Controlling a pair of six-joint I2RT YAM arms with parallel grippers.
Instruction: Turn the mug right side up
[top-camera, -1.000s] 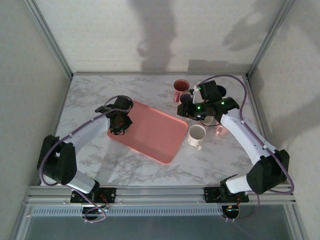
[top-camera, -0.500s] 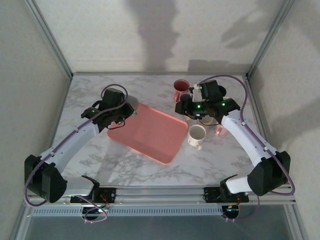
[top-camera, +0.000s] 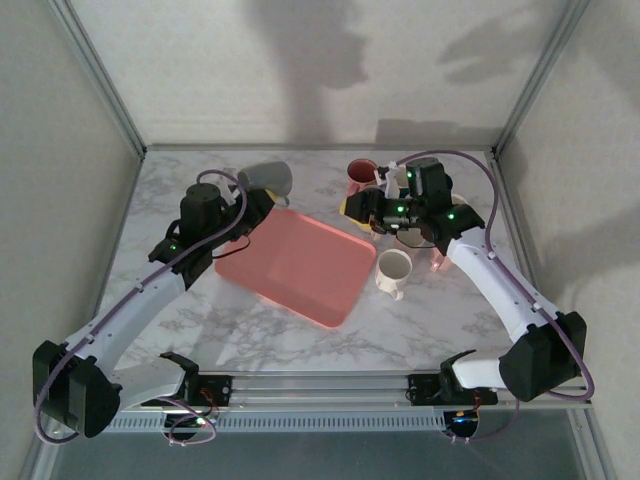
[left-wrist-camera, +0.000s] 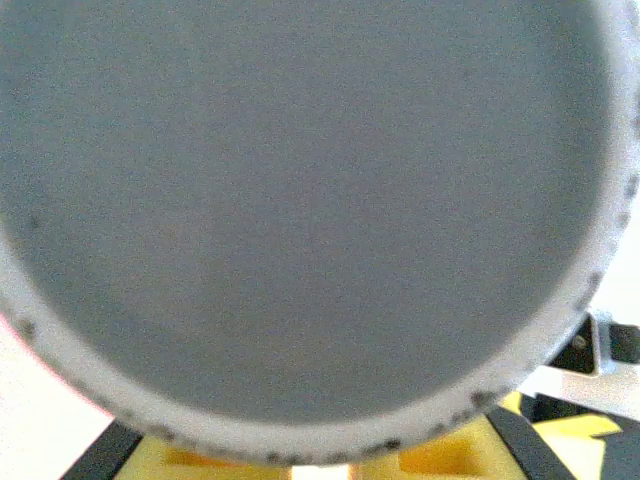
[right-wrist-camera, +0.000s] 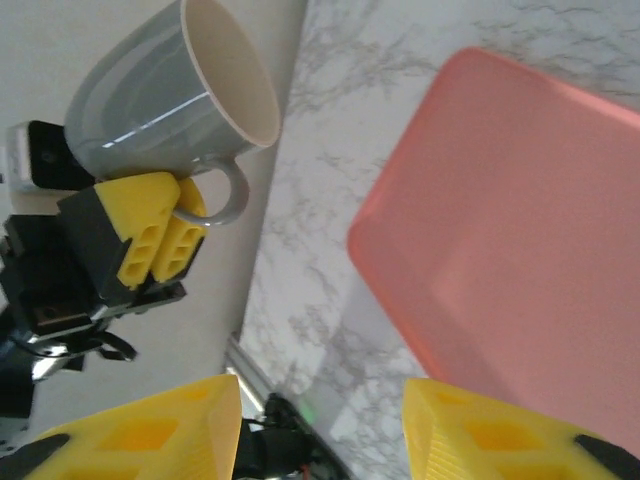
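Note:
A grey mug (top-camera: 266, 178) with a cream inside hangs in the air past the back left corner of the pink tray (top-camera: 300, 262). It is tipped on its side, mouth toward the right. My left gripper (top-camera: 248, 203) is shut on its handle; the right wrist view shows the mug (right-wrist-camera: 165, 85) with the yellow fingers (right-wrist-camera: 160, 235) clamped on the loop. In the left wrist view the mug's grey base (left-wrist-camera: 300, 200) looms just above my left gripper (left-wrist-camera: 315, 465). My right gripper (top-camera: 360, 210) hovers by the tray's back right corner, open and holding nothing (right-wrist-camera: 320, 440).
A red mug (top-camera: 362, 178) stands at the back beside the right arm. Right of the tray stands a white mug (top-camera: 393, 272), with a small pink object (top-camera: 443, 260) further right. The tray (right-wrist-camera: 520, 230) lies slantwise on the marble table (top-camera: 200, 320). Walls enclose the table on three sides.
The left arm has lifted the grey mug from the tray's left corner up and toward the back. The right gripper has swung to face left and its jaws have widened a little.

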